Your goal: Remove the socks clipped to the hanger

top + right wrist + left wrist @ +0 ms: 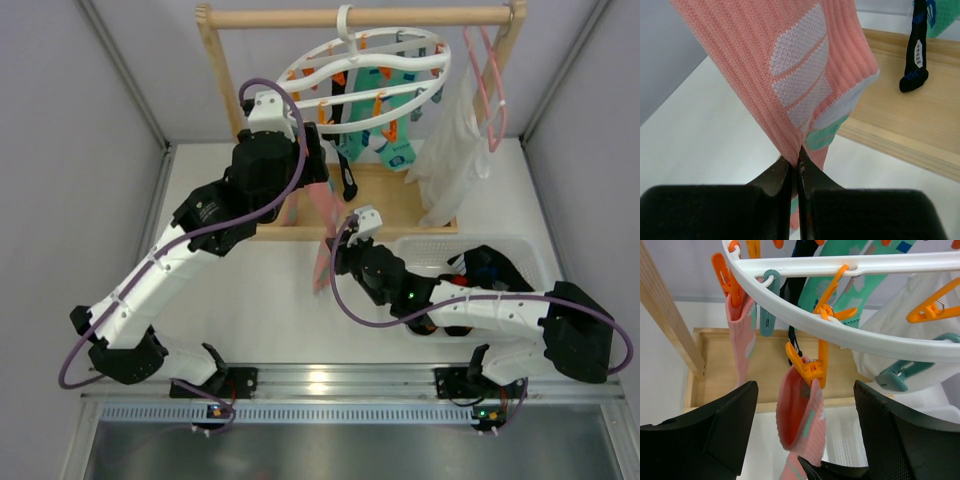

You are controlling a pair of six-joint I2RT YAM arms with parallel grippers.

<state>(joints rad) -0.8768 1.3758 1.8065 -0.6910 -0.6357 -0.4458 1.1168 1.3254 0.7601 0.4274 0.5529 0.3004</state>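
The round white hanger (366,78) hangs from the wooden rail, with orange and teal clips; its ring also crosses the left wrist view (840,335). A pink sock (324,232) hangs from an orange clip (812,371) and stretches down to my right gripper (342,255), which is shut on its lower part (805,75). My left gripper (805,430) is open just below the ring, its fingers on either side of this sock's open cuff (800,412). A second pink sock (741,335), teal socks (395,135) and a black sock (346,160) stay clipped.
A wooden rail frame (350,18) with a wooden base (390,205) holds the hanger. A pink wire hanger (490,85) carries a white garment (450,150) at the right. A white basket (430,250) with dark socks sits under my right arm.
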